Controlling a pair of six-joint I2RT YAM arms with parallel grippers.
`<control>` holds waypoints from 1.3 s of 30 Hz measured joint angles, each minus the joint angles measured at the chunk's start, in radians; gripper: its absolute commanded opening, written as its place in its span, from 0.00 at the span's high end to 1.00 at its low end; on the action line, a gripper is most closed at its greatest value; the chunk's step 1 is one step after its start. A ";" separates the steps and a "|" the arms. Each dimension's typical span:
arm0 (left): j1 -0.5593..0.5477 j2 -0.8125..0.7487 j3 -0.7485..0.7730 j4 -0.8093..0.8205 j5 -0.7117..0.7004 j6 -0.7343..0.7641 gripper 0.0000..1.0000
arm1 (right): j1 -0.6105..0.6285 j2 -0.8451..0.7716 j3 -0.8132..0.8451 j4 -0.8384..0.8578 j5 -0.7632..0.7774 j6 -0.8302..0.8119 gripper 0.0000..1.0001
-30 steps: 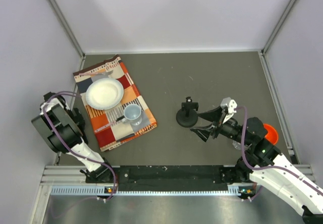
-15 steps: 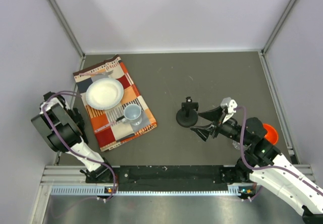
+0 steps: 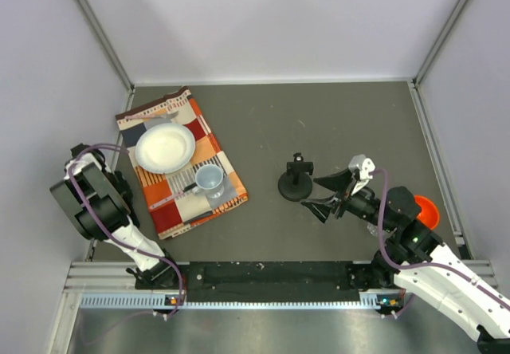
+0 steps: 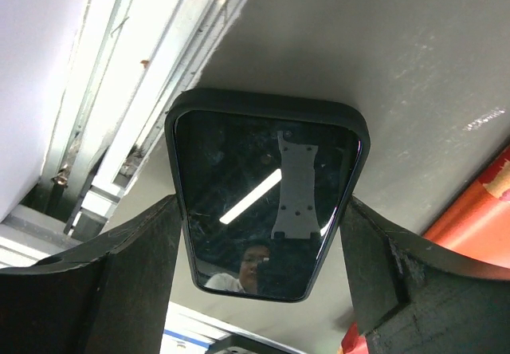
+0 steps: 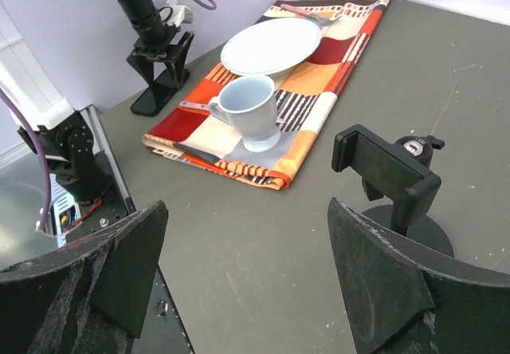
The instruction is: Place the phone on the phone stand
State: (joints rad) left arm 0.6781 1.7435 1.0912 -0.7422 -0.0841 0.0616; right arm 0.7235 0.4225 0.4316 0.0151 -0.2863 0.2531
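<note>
The phone (image 4: 267, 202), a glossy black slab, lies flat on the grey table at its far left edge, next to the metal rail. My left gripper (image 4: 263, 210) points down over it, and both fingers touch the phone's long sides. From above, that gripper (image 3: 121, 185) hides the phone. The phone stand (image 3: 296, 180) has a round base and a clamp bracket on top. It stands right of the table's middle and also shows in the right wrist view (image 5: 390, 178). My right gripper (image 3: 317, 195) is open just right of the stand, with nothing between its fingers (image 5: 382, 282).
An orange-checked cloth (image 3: 227, 190) lies left of centre, carrying a white plate (image 3: 165, 147) and a pale blue cup (image 3: 209, 179). An orange round object (image 3: 428, 209) sits behind the right arm. A metal rail (image 4: 143, 91) runs along the table's left edge.
</note>
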 measured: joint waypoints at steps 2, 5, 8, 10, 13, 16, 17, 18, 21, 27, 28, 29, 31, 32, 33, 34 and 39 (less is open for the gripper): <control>-0.003 -0.003 0.000 0.000 -0.023 -0.016 1.00 | 0.000 0.000 0.000 0.000 0.001 0.000 0.18; -0.006 -0.008 0.000 0.001 -0.065 -0.038 1.00 | 0.000 0.005 0.000 0.003 0.001 0.000 0.18; -0.007 -0.014 -0.002 0.003 -0.121 -0.071 1.00 | 0.000 0.015 0.000 0.006 0.001 0.001 0.18; -0.007 -0.019 -0.005 0.006 -0.156 -0.093 1.00 | 0.000 0.019 0.000 0.007 0.001 0.000 0.18; -0.008 -0.029 -0.018 0.015 -0.193 -0.123 1.00 | 0.000 0.019 0.000 0.008 0.001 0.001 0.18; -0.008 -0.051 -0.047 0.033 -0.224 -0.150 1.00 | 0.000 0.027 0.000 0.008 0.000 0.001 0.18; -0.008 -0.060 -0.055 0.035 -0.232 -0.158 1.00 | 0.000 0.032 0.000 0.008 -0.002 0.001 0.18; -0.008 -0.068 -0.060 0.035 -0.240 -0.166 1.00 | 0.000 0.037 0.000 0.008 -0.003 0.001 0.18; -0.008 -0.084 -0.060 0.032 -0.255 -0.182 1.00 | 0.000 0.043 0.000 0.008 -0.003 0.001 0.18; -0.011 -0.098 -0.041 0.011 -0.267 -0.222 1.00 | 0.000 0.044 0.000 0.008 -0.002 0.001 0.18; -0.012 -0.106 -0.039 0.008 -0.269 -0.229 1.00 | 0.000 0.044 0.000 0.008 -0.002 0.001 0.18; -0.013 -0.119 -0.038 0.005 -0.272 -0.236 1.00 | 0.000 0.045 0.000 0.008 -0.002 0.001 0.18; -0.013 -0.149 -0.029 -0.007 -0.273 -0.251 1.00 | 0.000 0.048 0.000 0.008 -0.002 0.001 0.18; -0.014 -0.163 -0.022 -0.014 -0.274 -0.257 1.00 | 0.000 0.049 0.000 0.007 -0.002 0.001 0.18; -0.014 -0.172 -0.015 -0.019 -0.274 -0.265 1.00 | 0.000 0.051 0.000 0.007 -0.002 0.002 0.18; -0.016 -0.183 -0.008 -0.021 -0.274 -0.273 1.00 | 0.000 0.052 0.000 0.006 -0.002 0.002 0.18; -0.029 -0.218 0.000 -0.029 -0.277 -0.304 1.00 | 0.000 0.052 0.000 0.006 0.002 0.001 0.18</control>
State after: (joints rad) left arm 0.6487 1.5253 1.0908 -0.7708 -0.3607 -0.2420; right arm 0.7235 0.4744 0.4316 0.0216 -0.2848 0.2543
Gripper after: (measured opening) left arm 0.776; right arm 0.821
